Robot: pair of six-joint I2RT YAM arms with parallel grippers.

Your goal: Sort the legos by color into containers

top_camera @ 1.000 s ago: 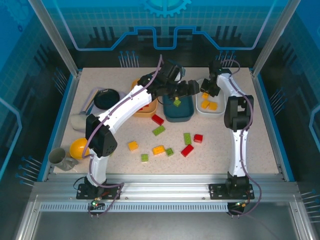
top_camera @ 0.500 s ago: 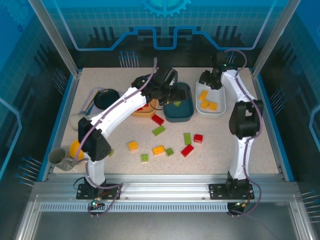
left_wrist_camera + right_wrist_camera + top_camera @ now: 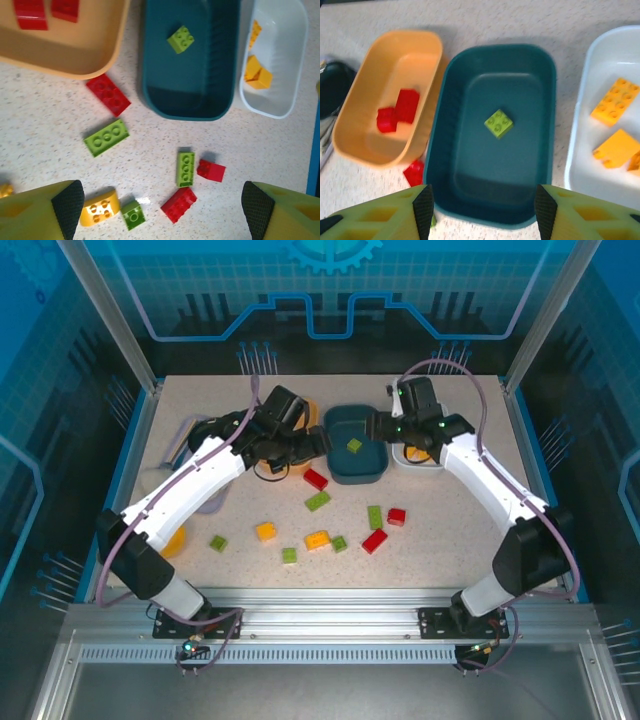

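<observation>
Left pincer (image 3: 161,204): fingers wide apart at the lower corners of its wrist view, with nothing between them. Right pincer (image 3: 484,210): fingers parted and empty, above the near rim of the teal tub (image 3: 465,170).

Teal tub: one square green brick (image 3: 498,123) at centre.
Orange tub (image 3: 355,125), to the left: two red bricks (image 3: 397,114), touching.
White tub (image 3: 592,160), to the right: yellow bricks (image 3: 616,101), one cut off by the frame edge.

In the overhead view the left arm covers most of the orange tub and the right arm most of the white one.

Loose on the bench (image 3: 50,115): a red oblong (image 3: 108,94) just beside the orange and teal tubs, with a green oblong (image 3: 106,137) below it. Further pieces (image 3: 185,169), green, red and yellow, lie at lower centre.
</observation>
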